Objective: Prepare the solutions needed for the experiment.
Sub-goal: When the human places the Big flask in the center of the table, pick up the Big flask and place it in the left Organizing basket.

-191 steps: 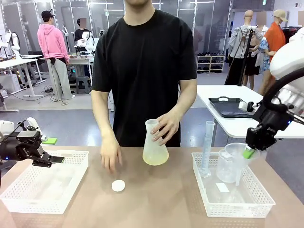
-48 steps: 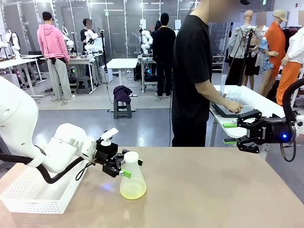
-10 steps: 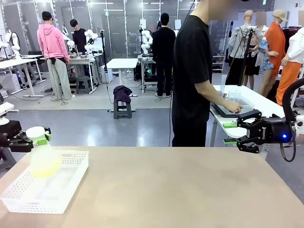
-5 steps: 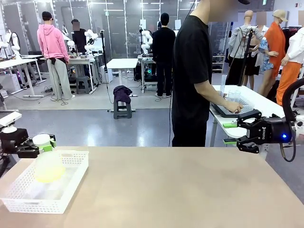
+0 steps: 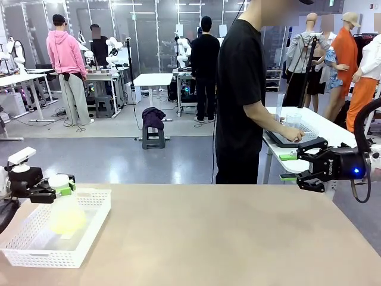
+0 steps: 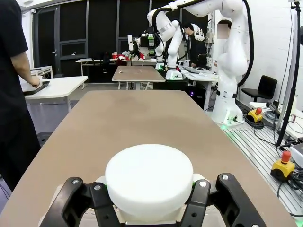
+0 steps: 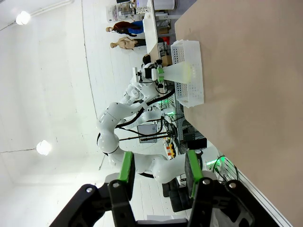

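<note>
Change: since half a second ago the flask (image 5: pixel 65 208) has dropped lower into the white basket (image 5: pixel 89 235), carried by the left pincer (image 5: pixel 59 185); the right pincer has not shifted.
Solutions: the solutions (image 5: pixel 67 221), a pale yellow layer, sit in the flask's wide base, directly below the left pincer and inside the basket walls.
Flask: frosted, conical, upright; its white cap (image 6: pixel 149 174) lies between the left pincer's fingers (image 6: pixel 201 201).
Left pincer: clenched on the flask just under the cap; green pads press both sides.
Basket: under and around the flask, at the table (image 5: pixel 226 238) end near the left pincer.
Right pincer: the right pincer (image 5: pixel 297 167) hangs off the opposite table end, fingers parted, grasping nothing, well apart from the flask.
Person: a person (image 5: pixel 244 89) stands beyond the right pincer, turned to another table.
</note>
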Robot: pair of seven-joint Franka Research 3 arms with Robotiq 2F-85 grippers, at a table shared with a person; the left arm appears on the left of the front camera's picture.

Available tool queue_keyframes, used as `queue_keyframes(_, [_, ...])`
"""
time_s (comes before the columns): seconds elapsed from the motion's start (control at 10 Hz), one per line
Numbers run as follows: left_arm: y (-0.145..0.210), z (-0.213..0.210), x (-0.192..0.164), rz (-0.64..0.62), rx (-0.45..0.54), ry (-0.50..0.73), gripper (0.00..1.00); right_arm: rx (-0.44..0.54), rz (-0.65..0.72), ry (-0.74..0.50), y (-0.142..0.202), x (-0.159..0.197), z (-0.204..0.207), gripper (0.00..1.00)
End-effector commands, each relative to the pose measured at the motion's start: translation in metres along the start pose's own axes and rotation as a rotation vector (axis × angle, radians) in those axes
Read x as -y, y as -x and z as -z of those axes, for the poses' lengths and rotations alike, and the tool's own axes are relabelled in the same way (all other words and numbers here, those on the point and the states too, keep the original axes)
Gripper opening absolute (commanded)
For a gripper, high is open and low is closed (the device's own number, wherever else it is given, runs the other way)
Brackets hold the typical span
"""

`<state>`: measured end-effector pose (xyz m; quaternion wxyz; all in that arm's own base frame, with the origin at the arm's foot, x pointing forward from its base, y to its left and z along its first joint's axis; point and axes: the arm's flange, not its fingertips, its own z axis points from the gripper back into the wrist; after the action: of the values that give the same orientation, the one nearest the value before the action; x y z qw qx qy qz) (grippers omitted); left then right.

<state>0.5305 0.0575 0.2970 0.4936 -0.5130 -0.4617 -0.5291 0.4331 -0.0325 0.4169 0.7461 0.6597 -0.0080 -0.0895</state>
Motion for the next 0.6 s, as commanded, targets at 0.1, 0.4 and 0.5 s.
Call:
queue_keyframes(0.1, [0.007,0.003,-0.010,0.032,-0.021,0.005,0.00,-0.002,-0.001,-0.006,0.000,-0.001,0.000,0.55])
queue_keyframes(0.4, [0.016,0.006,-0.014,0.047,-0.024,0.013,0.00,-0.002,-0.001,-0.006,0.000,-0.001,0.000,0.55])
queue_keyframes(0.5, [0.019,0.005,-0.015,0.044,-0.023,0.014,0.00,-0.002,-0.001,-0.006,0.000,-0.001,0.000,0.55])
